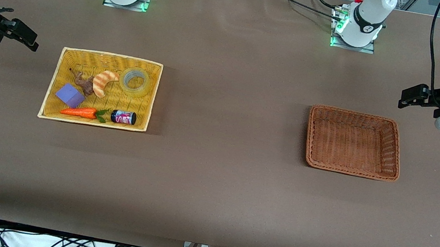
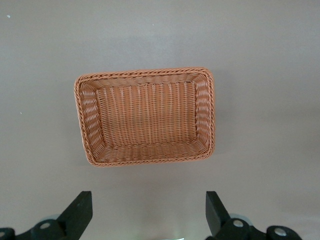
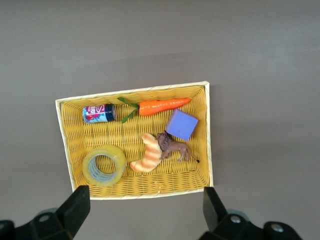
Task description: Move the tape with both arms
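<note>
Brown-covered table [image 1: 210, 184], cables hanging along its edge nearest the front camera, two green-lit arm bases along the opposite edge. Toward the right arm's end sits a yellow wicker tray [image 1: 54, 84]. In it: the tape [image 1: 135, 82], a translucent yellowish roll lying flat in the tray's corner nearest the arm bases and the table's middle; a croissant toy [image 1: 103, 83] just beside it; a small brown animal figure [image 1: 84, 83] touching the croissant; a purple block [image 1: 70, 95] near the tray's outer edge; a toy carrot [image 1: 79, 112] and a small dark jar with pink label [image 1: 123, 117] lying along the tray's edge nearest the front camera. Toward the left arm's end sits a brown wicker basket [image 1: 393, 146], nothing in it. The right gripper [image 1: 23, 38] hangs above the table at the right arm's end, outside the tray, fingers spread wide, holding nothing. The left gripper [image 1: 410, 97] hangs above the table at the left arm's end, outside the basket, fingers likewise spread, nothing between them. Tape and both grippers are well apart.
</note>
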Controlling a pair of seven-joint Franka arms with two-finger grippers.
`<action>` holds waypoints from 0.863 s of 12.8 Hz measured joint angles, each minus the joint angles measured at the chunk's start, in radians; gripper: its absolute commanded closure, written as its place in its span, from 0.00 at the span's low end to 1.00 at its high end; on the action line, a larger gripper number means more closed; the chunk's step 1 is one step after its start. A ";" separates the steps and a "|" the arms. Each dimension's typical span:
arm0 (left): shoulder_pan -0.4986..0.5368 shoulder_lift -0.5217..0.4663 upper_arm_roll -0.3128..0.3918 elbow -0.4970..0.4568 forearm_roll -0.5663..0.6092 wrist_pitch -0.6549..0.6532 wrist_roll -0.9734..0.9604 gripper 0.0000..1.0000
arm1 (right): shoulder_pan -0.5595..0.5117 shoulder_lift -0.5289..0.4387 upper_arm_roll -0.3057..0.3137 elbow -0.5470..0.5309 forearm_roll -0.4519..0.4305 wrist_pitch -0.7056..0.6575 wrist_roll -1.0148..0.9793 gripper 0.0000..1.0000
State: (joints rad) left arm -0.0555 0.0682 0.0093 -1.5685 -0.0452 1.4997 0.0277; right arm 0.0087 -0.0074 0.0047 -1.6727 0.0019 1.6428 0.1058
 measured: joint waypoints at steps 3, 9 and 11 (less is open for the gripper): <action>0.000 0.000 0.000 0.000 0.000 0.001 0.000 0.00 | 0.000 0.000 0.001 0.000 0.000 -0.006 0.000 0.00; 0.000 0.000 0.000 0.000 0.000 0.002 0.000 0.00 | 0.001 0.007 0.007 -0.005 0.000 -0.049 0.000 0.00; 0.000 0.000 0.000 0.000 0.000 0.003 0.000 0.00 | 0.031 0.038 0.017 -0.017 0.004 -0.067 -0.003 0.00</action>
State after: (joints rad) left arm -0.0555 0.0682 0.0093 -1.5685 -0.0452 1.5025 0.0277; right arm 0.0396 0.0307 0.0215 -1.6900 0.0058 1.5759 0.1032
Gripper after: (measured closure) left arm 0.000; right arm 0.000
